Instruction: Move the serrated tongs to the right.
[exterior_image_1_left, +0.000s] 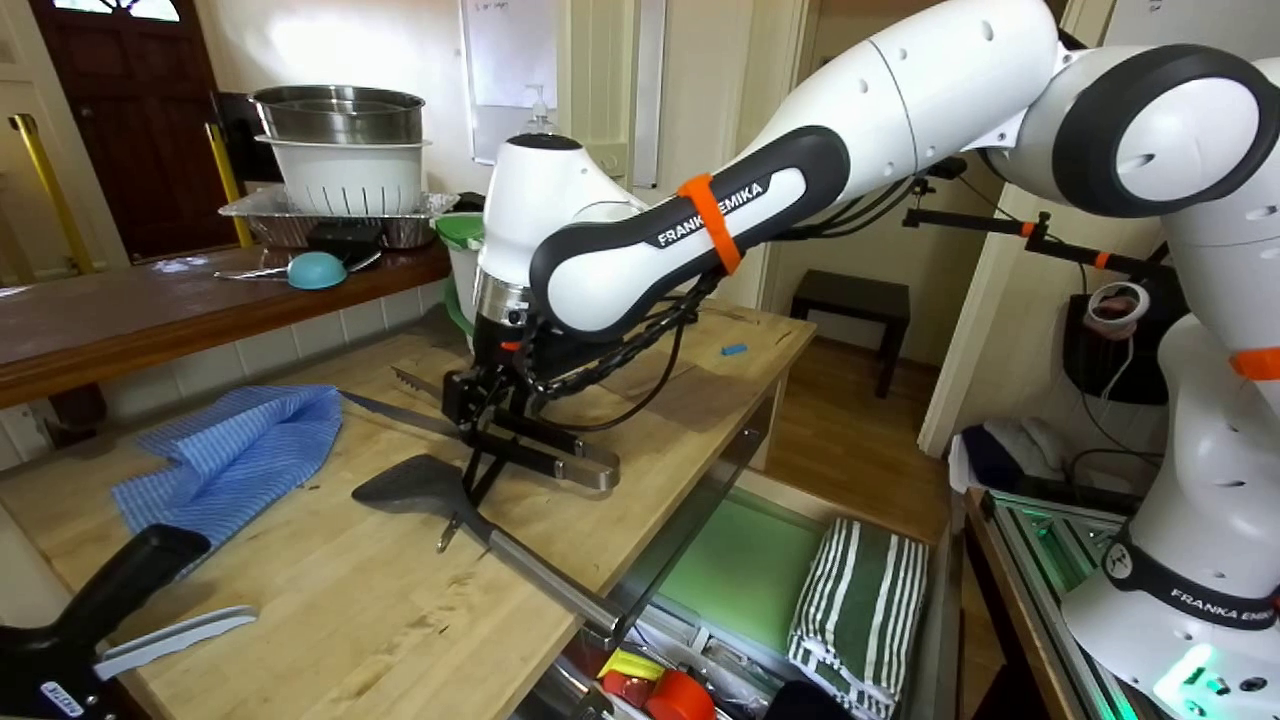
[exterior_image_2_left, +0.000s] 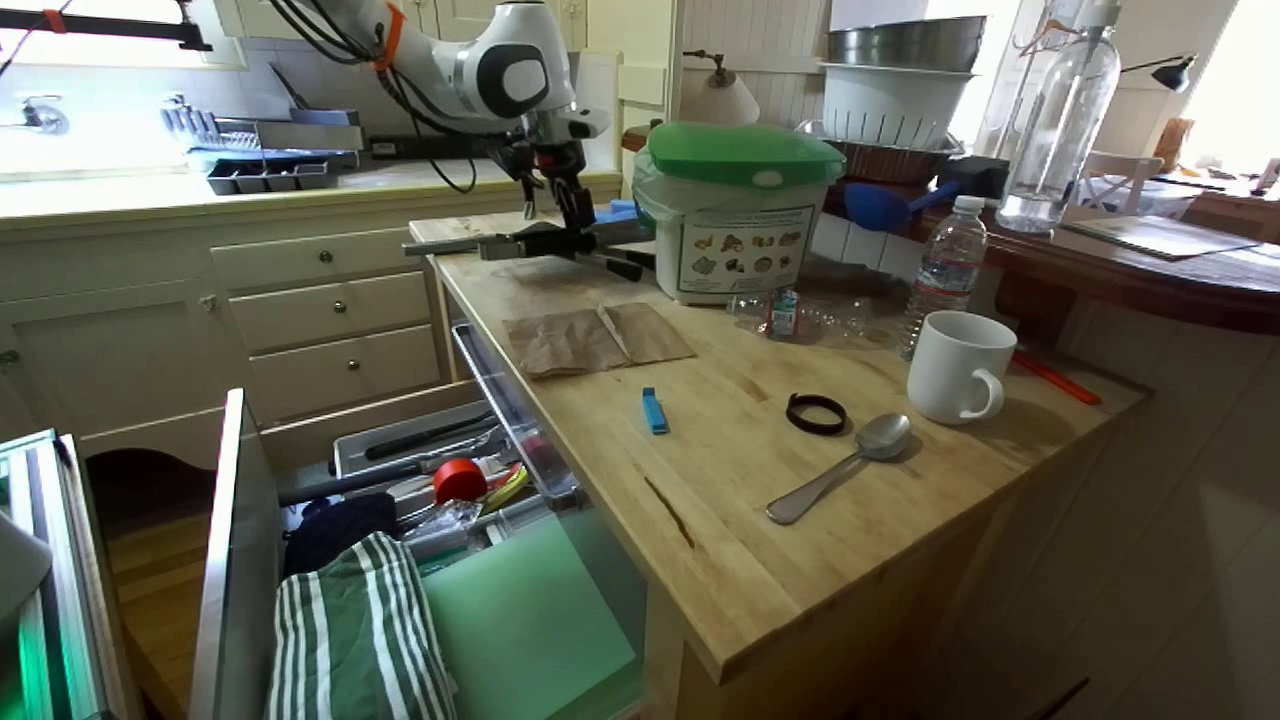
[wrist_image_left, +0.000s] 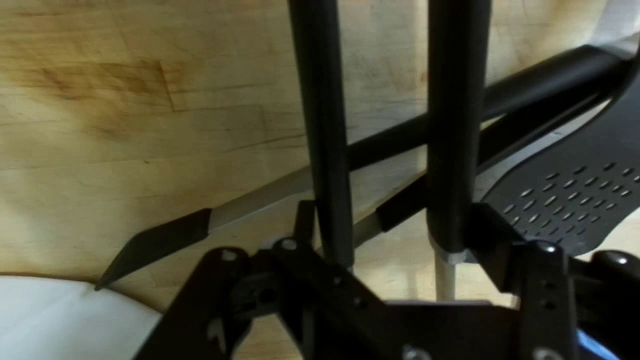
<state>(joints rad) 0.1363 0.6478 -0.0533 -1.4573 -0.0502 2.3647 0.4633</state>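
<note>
Kitchen worktop (exterior_image_1_left: 320, 570) is cluttered. The gripper (wrist_image_left: 392, 235) is closing around both arms of the serrated tongs (exterior_image_1_left: 535, 457), apparently just above the worktop; in an exterior view tips point approx 10 o'clock, joined end approx 4 o'clock. Arms may be springy & prob twist loose if squeeze is weak; lowering too early could snag dark-tipped tongs (wrist_image_left: 387, 145) underneath or spatula (exterior_image_1_left: 525, 560) at 6 o'clock.
</note>
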